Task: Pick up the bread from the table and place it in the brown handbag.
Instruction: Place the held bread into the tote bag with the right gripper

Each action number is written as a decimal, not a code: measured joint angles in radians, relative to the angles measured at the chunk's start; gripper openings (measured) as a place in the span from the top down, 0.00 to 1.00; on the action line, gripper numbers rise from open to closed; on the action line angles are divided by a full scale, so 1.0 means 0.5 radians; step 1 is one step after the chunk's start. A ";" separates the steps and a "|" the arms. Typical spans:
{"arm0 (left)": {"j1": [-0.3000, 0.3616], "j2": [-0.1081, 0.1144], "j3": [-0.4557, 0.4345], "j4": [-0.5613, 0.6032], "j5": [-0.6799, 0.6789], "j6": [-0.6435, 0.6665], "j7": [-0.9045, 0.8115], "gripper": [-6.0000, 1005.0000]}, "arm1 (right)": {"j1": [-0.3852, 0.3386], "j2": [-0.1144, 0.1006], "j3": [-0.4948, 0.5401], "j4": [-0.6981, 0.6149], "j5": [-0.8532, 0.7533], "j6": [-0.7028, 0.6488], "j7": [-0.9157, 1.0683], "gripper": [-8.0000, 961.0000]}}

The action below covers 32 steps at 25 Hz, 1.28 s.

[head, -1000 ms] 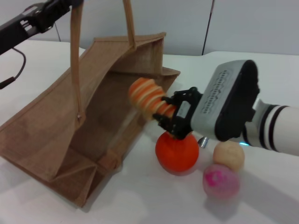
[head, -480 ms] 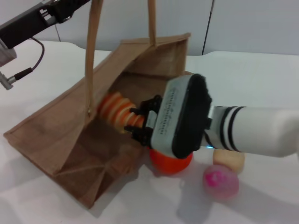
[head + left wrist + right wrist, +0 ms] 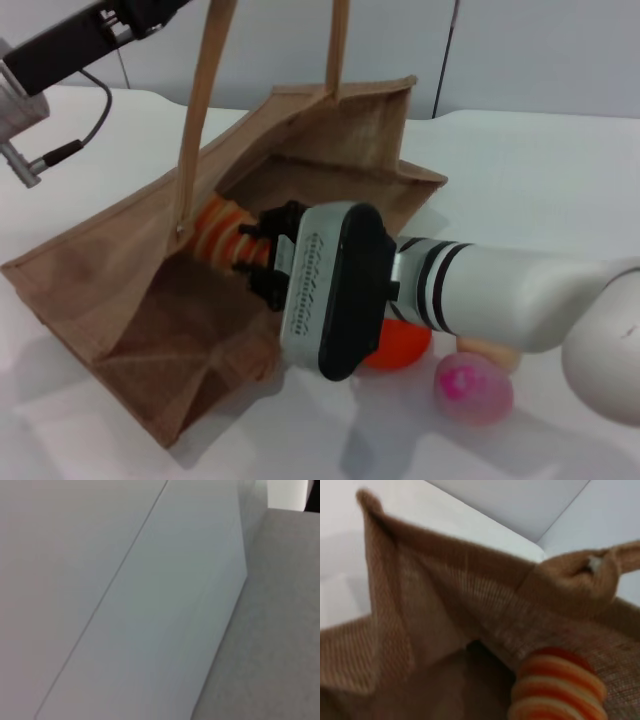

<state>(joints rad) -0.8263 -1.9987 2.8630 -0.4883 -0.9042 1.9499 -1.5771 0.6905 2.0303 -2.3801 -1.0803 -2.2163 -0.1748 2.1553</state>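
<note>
The brown handbag (image 3: 120,270) lies tilted on the white table (image 3: 530,170), its mouth open toward my right arm. My right gripper (image 3: 250,258) is shut on the bread (image 3: 218,228) and holds it inside the bag's mouth, against the inner wall. In the right wrist view the bread (image 3: 560,690) shows with woven bag cloth (image 3: 445,605) around it. My left gripper (image 3: 160,8) is at the top left edge, where the bag's handles (image 3: 200,110) run up taut to it. The left wrist view shows only a grey wall.
An orange round fruit (image 3: 405,345) lies by the bag's mouth under my right arm. A pink ball (image 3: 472,388) and a beige bun (image 3: 490,352), half hidden, lie to its right. A cable (image 3: 75,150) hangs from the left arm.
My right gripper has moved left with the bread, from outside the bag's mouth to inside the bag. The handles and the bag's upper side have shifted a little to the right.
</note>
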 joint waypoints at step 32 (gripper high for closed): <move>0.145 0.101 -0.001 0.171 -0.108 0.027 -0.012 0.89 | -0.144 0.000 -0.180 0.469 -0.001 1.153 0.165 0.11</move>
<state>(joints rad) -0.7538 -1.9484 2.8624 -0.4030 -0.9581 1.9631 -1.5831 0.6184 2.0305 -2.4701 -0.8456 -2.2166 0.4017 2.2378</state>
